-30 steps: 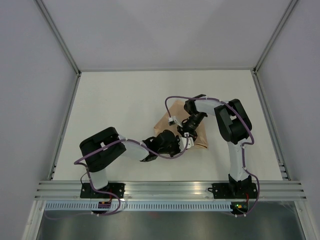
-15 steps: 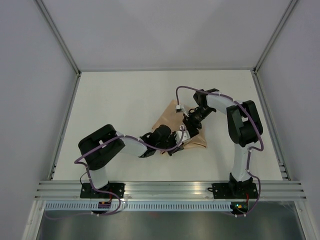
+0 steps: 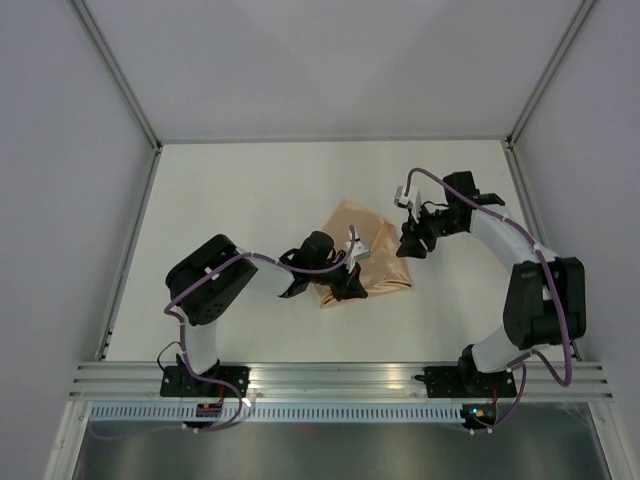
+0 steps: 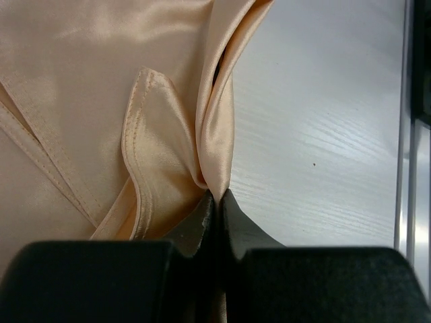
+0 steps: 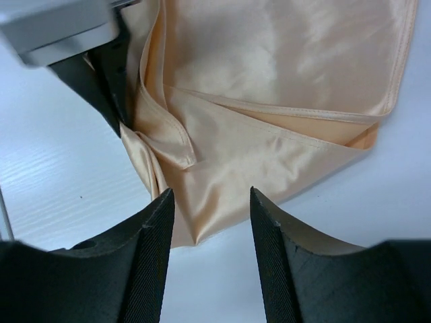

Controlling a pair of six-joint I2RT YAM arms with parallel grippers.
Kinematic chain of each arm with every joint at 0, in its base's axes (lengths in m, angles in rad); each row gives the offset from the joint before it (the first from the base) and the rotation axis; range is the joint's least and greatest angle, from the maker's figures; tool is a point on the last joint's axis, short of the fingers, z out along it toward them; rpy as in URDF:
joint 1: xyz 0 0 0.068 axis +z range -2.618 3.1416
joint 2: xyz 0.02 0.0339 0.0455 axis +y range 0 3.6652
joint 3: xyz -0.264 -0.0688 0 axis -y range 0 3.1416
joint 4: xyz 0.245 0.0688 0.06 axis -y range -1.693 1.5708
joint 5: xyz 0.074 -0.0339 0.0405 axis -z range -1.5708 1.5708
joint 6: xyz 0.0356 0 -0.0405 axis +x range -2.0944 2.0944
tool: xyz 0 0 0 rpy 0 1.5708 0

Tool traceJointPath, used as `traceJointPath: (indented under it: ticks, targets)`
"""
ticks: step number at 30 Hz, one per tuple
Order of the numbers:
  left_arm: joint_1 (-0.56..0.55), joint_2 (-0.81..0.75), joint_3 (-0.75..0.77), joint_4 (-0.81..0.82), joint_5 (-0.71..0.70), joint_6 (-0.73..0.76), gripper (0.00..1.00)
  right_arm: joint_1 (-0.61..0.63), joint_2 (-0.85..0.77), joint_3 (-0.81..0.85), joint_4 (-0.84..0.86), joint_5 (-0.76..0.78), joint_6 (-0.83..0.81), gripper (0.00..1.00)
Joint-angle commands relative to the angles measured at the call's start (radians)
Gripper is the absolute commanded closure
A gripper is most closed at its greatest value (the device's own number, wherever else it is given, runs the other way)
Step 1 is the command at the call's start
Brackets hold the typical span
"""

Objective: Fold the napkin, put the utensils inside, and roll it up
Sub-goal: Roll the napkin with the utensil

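Peach napkin [image 3: 372, 262] lies crumpled on my table [image 3: 250, 200]; left gripper [image 4: 215, 205] pinches a fold at its edge; right gripper [image 5: 210, 202] hangs spread apart over it, holding nothing.

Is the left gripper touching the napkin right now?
Touching. The left wrist view shows the left gripper shut on a fold of the napkin.

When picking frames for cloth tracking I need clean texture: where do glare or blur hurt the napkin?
Left wrist: bright sheen washes out the shiny peach-orange cloth napkin top left; the left gripper's black fingers are dark and soft. Right wrist: similar sheen at upper centre, seams sharp. Top external: even light, no glare, napkin small.
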Motion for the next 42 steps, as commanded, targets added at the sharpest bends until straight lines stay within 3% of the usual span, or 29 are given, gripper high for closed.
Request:
traceJointPath:
  ticks: [1,5,9,13,18,27,42]
  targets:
    - [0.037,0.052,0.017,-0.063,0.144,-0.112,0.98,0.023,-0.187,-0.162,0.218,-0.039,-0.07,0.45]
    - [0.071,0.091,0.049,-0.108,0.208,-0.14,0.98,0.096,-0.339,-0.356,0.368,0.072,-0.117,0.44]
    - [0.097,0.119,0.064,-0.125,0.265,-0.179,0.98,0.28,-0.486,-0.589,0.586,0.22,-0.125,0.43]
    - [0.117,0.159,0.096,-0.174,0.302,-0.182,0.98,0.408,-0.549,-0.706,0.718,0.332,-0.126,0.4]
    - [0.134,0.194,0.119,-0.203,0.331,-0.194,0.98,0.483,-0.525,-0.747,0.83,0.403,-0.128,0.38]
    - [0.149,0.233,0.126,-0.201,0.362,-0.219,0.98,0.607,-0.463,-0.763,0.864,0.484,-0.14,0.38]
    - [0.154,0.256,0.17,-0.312,0.394,-0.171,0.98,0.657,-0.304,-0.749,0.892,0.554,-0.213,0.47]
